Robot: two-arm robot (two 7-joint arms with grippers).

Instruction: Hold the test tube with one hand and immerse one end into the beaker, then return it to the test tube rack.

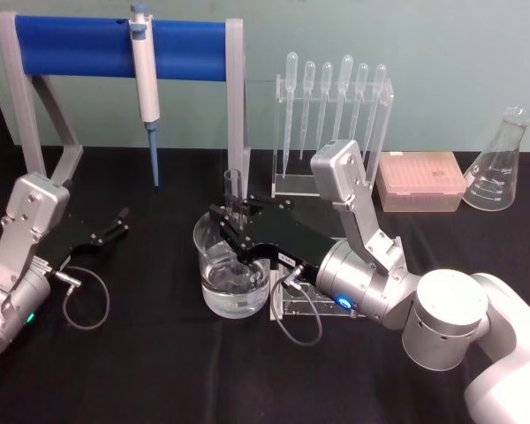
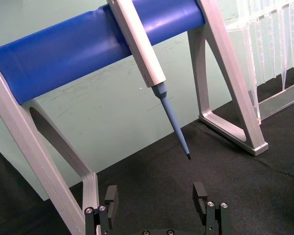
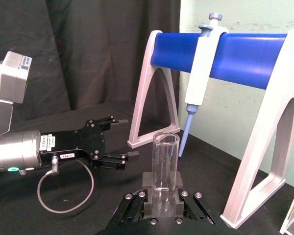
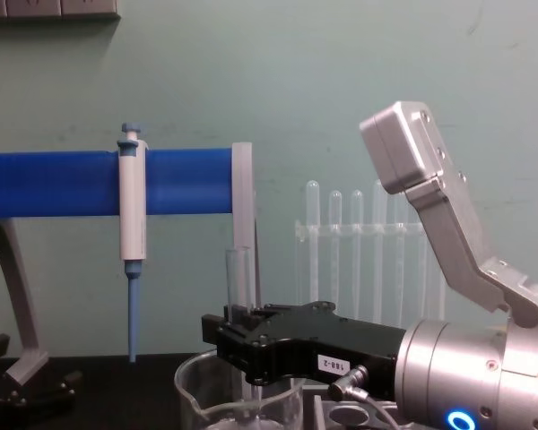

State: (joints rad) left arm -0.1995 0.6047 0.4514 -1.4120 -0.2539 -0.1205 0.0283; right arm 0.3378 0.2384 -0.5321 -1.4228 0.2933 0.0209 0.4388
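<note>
Dipping, by the look of things: right gripper (image 1: 232, 215) clamped on the test tube (image 1: 233, 184), held upright over the middle of the beaker (image 1: 214, 265) at table centre. Lower end of the tube down inside the glass wall; hard to tell whether under the surface or just above it. Open top standing above the fingers, with nothing visible inside that upper part. Holding clear liquid (image 1: 234, 296), that beaker, to roughly a third of its height.

Next, judging from this: finish the dip if the tip is dry, then lift straight up until free of the rim. After that, carry it right and nearer to the clear rack (image 1: 287, 309), just beside the beaker and partly under the right arm. Lower it into a hole without tilting.

Parked well apart at the left, the left gripper (image 1: 115, 225), fingers spread, holding nothing. Far right, a conical flask (image 1: 502, 163), seemingly empty.
</note>
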